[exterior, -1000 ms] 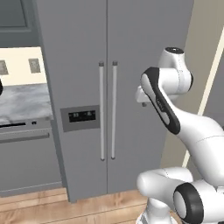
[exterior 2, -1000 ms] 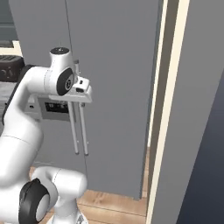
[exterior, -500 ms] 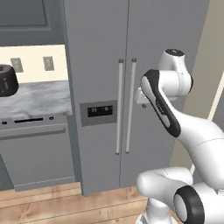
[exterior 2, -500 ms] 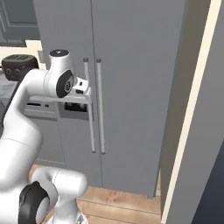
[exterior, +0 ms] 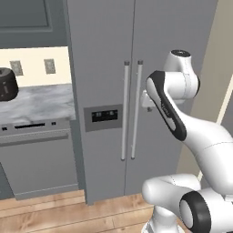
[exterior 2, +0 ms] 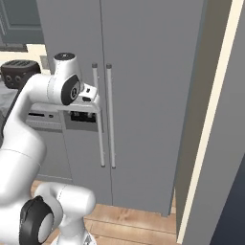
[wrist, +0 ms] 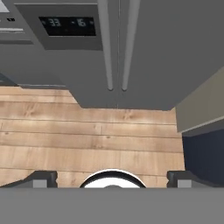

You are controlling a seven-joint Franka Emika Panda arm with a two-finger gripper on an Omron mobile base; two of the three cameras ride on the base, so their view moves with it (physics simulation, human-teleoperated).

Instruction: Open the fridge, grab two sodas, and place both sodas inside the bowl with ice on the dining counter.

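Dark fingers [wrist: 112, 178] sit wide apart at the bottom of the hand view, with nothing between them and nothing touched; below them is wooden floor [wrist: 87, 140].

Beyond that stands the fridge [exterior: 136, 54], a tall grey two-door unit, both doors shut. Its two vertical bar handles [exterior: 131, 111] run side by side along the centre seam, with the dark display panel [exterior: 103, 116] on the left-hand door.

Judgement: the door is rigid and probably heavy to swing, likely with a seal resisting the first pull. The bar handle looks smooth, so the fingers may slip along it. Best hold is around one bar, near mid-height, pulling outward in an arc about the hinge.

Sodas, bowl and dining surface are not seen.
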